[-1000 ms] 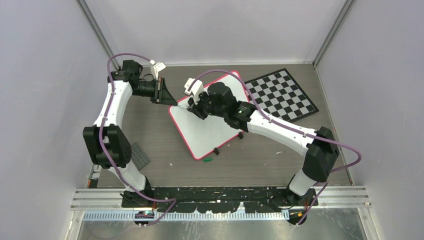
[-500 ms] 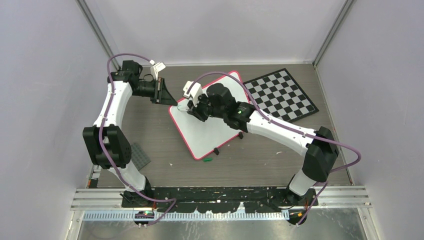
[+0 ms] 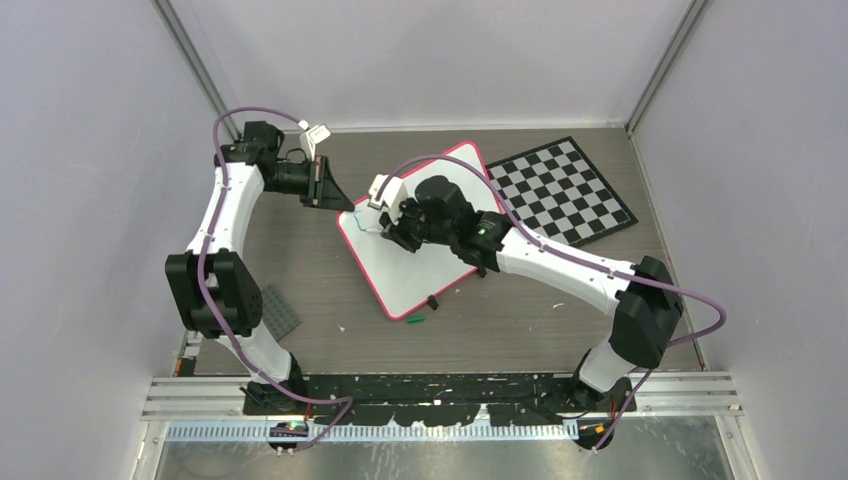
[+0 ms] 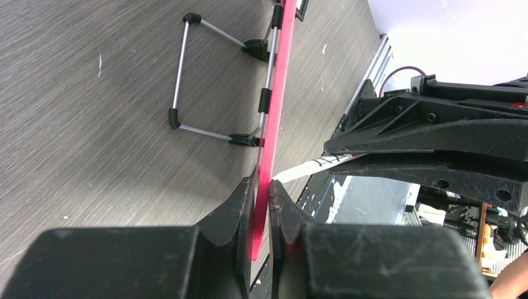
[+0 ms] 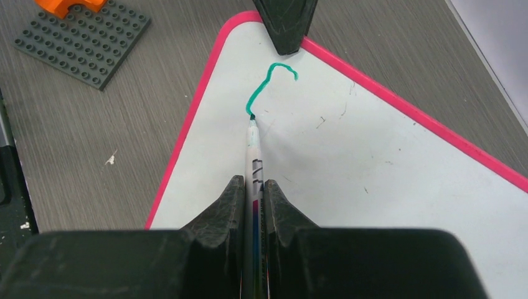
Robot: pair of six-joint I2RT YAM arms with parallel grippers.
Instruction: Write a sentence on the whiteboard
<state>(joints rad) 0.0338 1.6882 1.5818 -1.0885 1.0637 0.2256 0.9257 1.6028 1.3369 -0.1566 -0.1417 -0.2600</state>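
The whiteboard (image 3: 425, 270) lies at an angle on the table, white with a red-pink rim. My left gripper (image 3: 347, 205) is shut on its far left corner; the left wrist view shows the rim (image 4: 278, 93) edge-on between the closed fingers, gripper (image 4: 261, 187). My right gripper (image 3: 386, 228) is over the board's upper left part, shut on a white marker (image 5: 254, 156) in the right wrist view, gripper (image 5: 252, 187). The marker's tip touches the board at the end of one curved green stroke (image 5: 268, 84). No readable words of the sentence show.
A black-and-white checkered board (image 3: 565, 190) lies at the back right. A grey studded baseplate (image 3: 280, 312) lies near the left arm, with an orange brick (image 5: 68, 5) on it. A small green cap (image 3: 416, 319) lies by the whiteboard's near corner. The board's wire stand (image 4: 187, 75) shows underneath.
My right gripper has moved with the marker slightly toward the near side over the board, and the green stroke has appeared behind the tip. The left gripper has stayed on the corner.
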